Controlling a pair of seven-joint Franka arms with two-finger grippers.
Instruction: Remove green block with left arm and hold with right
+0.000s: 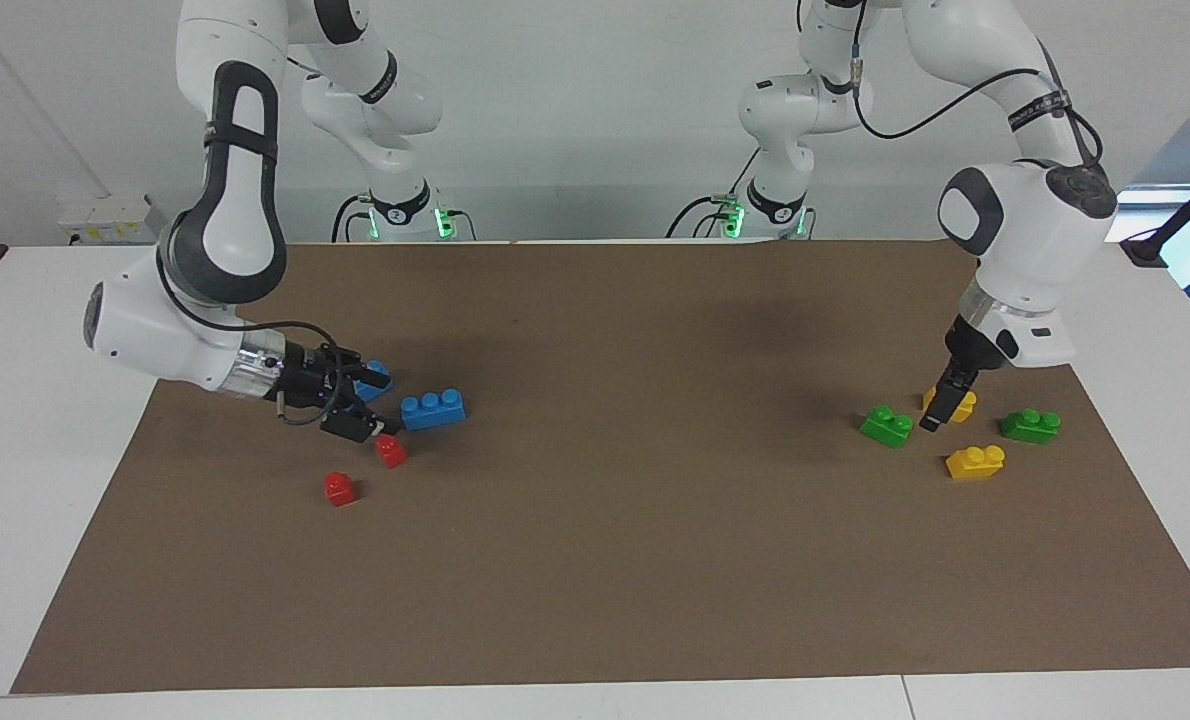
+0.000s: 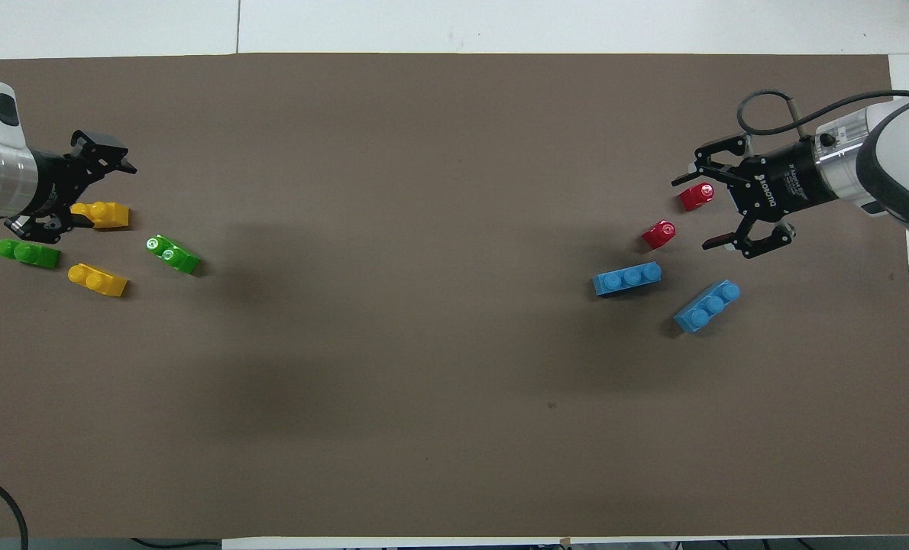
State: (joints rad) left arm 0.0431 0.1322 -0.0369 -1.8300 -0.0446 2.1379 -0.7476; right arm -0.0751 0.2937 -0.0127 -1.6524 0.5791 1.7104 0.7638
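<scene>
The green block [image 1: 887, 426], bright with two studs, lies on the brown mat at the left arm's end; it also shows in the overhead view [image 2: 173, 254]. My left gripper [image 1: 939, 412] is open and points down over a yellow brick [image 1: 958, 399], a short way from the green block and apart from it. In the overhead view the left gripper [image 2: 103, 195] is well above the yellow brick [image 2: 101, 215]. My right gripper [image 2: 700, 214] is open and empty, well above the mat by two red bricks at the right arm's end; it also shows in the facing view [image 1: 367, 418].
A darker green brick [image 2: 28, 253] and a second yellow brick [image 2: 98, 279] lie close to the left gripper. Two red bricks [image 2: 697, 196] [image 2: 659, 234] and two blue bricks [image 2: 627, 278] [image 2: 706, 306] lie by the right gripper. The mat [image 2: 454, 344] covers the table.
</scene>
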